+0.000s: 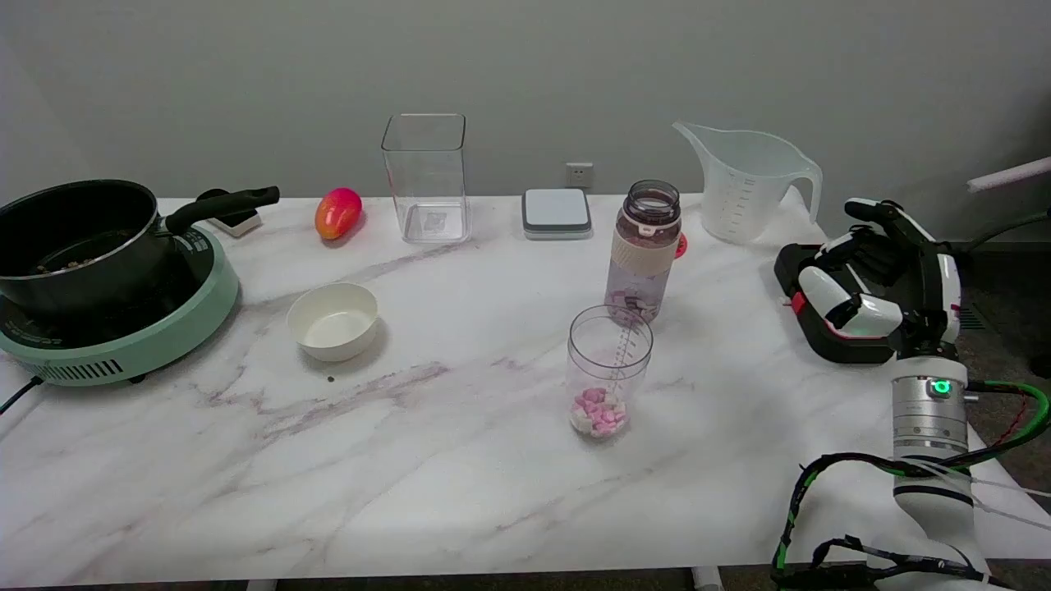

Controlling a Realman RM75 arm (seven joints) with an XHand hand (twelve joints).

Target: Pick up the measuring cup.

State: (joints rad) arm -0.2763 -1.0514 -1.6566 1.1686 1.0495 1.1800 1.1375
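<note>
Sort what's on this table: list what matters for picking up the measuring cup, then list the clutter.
Job:
measuring cup, holding pink and white pieces
right hand, holding nothing

Clutter:
bottle
jug
clear container
scale
bowl
mango
pot on green cooker

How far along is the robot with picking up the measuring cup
Nothing looks done yet. The measuring cup, with pink and white pieces at its bottom, stands upright on the table, untouched. The right hand is off to its right near the table's edge, holding nothing. Reaching over, gripping and lifting all remain.
</note>
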